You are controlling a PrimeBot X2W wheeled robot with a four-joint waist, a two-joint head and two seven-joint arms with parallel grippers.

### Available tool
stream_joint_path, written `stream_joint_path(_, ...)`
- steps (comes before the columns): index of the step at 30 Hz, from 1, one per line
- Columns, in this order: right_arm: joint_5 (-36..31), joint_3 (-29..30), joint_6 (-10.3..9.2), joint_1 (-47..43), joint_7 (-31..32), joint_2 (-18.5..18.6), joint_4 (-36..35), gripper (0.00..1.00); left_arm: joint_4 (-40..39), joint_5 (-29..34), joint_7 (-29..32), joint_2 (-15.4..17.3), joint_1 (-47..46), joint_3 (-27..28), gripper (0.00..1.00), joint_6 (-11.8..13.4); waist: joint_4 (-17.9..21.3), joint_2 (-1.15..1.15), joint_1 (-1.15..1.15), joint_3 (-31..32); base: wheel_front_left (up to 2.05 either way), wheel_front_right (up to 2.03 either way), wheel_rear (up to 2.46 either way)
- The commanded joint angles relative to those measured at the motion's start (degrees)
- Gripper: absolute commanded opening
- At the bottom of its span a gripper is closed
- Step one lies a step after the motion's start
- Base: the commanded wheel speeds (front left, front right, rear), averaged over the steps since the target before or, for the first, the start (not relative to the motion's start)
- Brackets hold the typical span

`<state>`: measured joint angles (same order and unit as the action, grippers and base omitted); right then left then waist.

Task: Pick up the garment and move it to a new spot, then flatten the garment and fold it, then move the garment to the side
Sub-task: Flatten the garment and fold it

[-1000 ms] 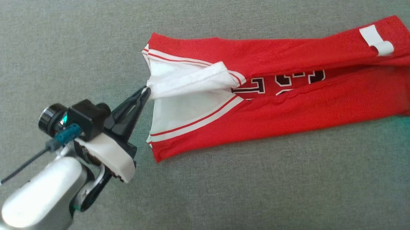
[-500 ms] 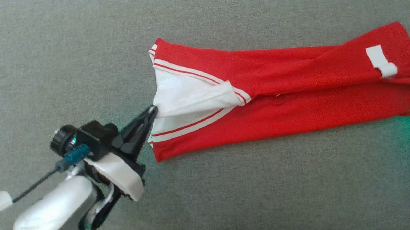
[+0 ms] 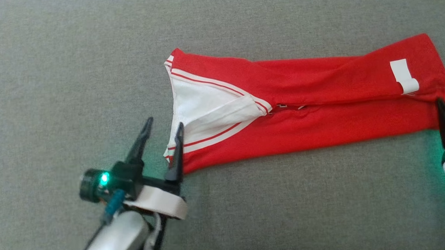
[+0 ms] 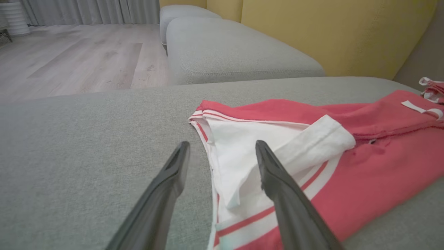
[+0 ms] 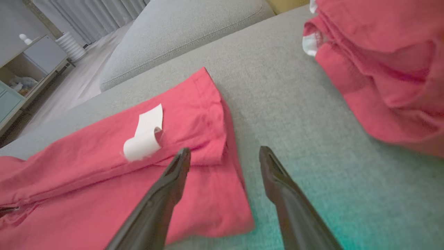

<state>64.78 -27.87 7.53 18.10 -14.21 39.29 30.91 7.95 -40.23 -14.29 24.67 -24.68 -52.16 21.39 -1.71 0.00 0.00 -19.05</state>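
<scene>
The red jersey (image 3: 319, 98) lies long and folded on the grey sofa (image 3: 54, 53). Our left claw (image 3: 164, 123) is wide open and holds nothing. It sits at the white end, with one finger over the cloth and one over the sofa. Our right claw (image 5: 224, 150) is wide open and empty too, at the other end near the white tag (image 5: 144, 133). More red cloth (image 5: 381, 69) lies close by.
</scene>
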Motion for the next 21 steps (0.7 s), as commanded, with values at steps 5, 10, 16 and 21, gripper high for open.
stream_joint_path(5, -8.8, 9.61, -0.04, -3.69, -0.78, -2.92, -0.61, 1.0, -4.32, 9.22, -0.68, -6.53, 4.6, 8.18, 1.0, 1.8, -1.71, 0.0, 0.0, 0.75, 0.0, 0.0, 0.0)
stream_joint_path(10, -14.09, 14.39, -0.04, -2.27, -0.61, -5.38, 3.94, 1.0, -8.27, 18.06, -0.7, -13.11, 10.2, 14.69, 1.0, 1.52, -4.08, 0.0, 0.0, 1.14, 0.0, 0.0, 0.0)
stream_joint_path(16, -16.92, 17.73, -0.04, 0.64, 2.25, -6.81, 12.44, 1.0, -11.05, 27.2, -0.7, -17.95, 14.7, 19.14, 1.0, -0.49, -7.37, 0.0, 0.0, 1.41, 0.0, 0.0, 0.0)
stream_joint_path(21, -15.87, 16.65, -0.04, 0.31, 7.27, -8.96, 14.46, 0.45, -11.84, 30.45, -0.7, -19.75, 17.51, 21.47, 1.0, -2.36, -8.57, 0.0, 0.0, 2.08, 0.0, 0.0, 0.0)
